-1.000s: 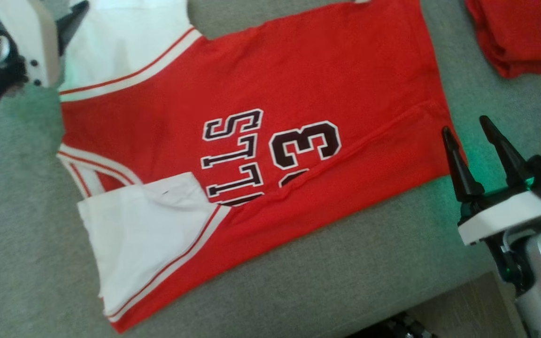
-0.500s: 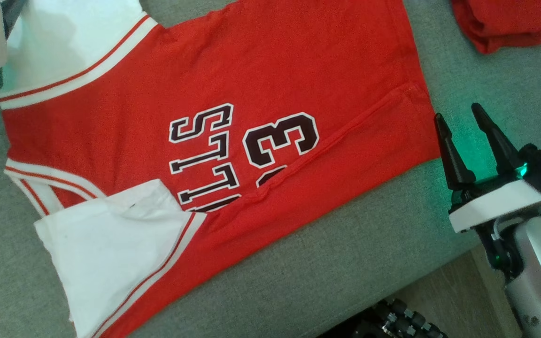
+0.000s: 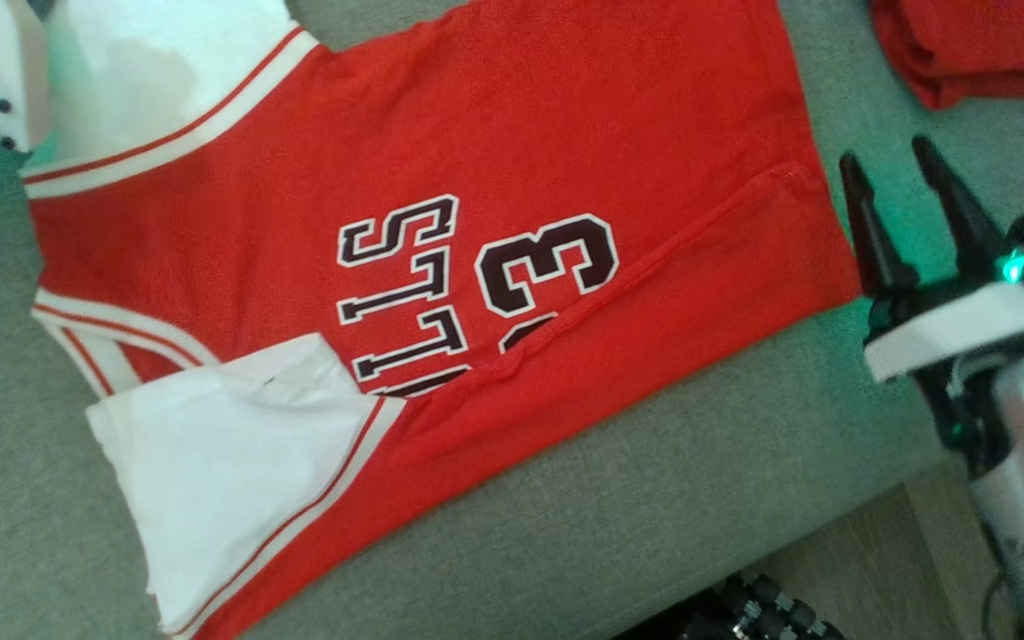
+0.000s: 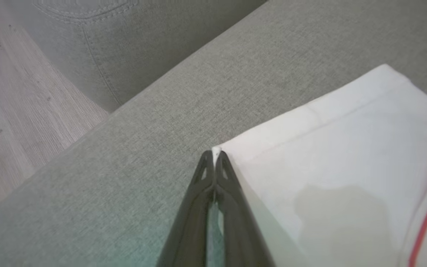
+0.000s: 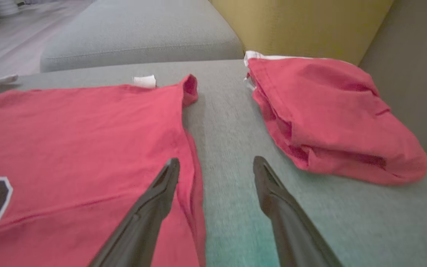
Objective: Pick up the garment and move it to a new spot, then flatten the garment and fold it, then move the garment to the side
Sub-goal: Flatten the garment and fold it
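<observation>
While the left gripper is pinched shut on the corner of the white sleeve, with a sliver of cloth showing between its tips, the right gripper stands open at the other end, jaws well apart. One of its fingers hangs over the red hem and the other over bare cushion, so the edge runs between them, across their line rather than along it. From this gripper the jersey lies to the robot's left, spread on the cushion, its long axis running sleeve to hem from one gripper to the other. The right arm is nearer the hem, and I judge it must shift left to take it. A folded red pile lies beyond, apart from the jersey.
</observation>
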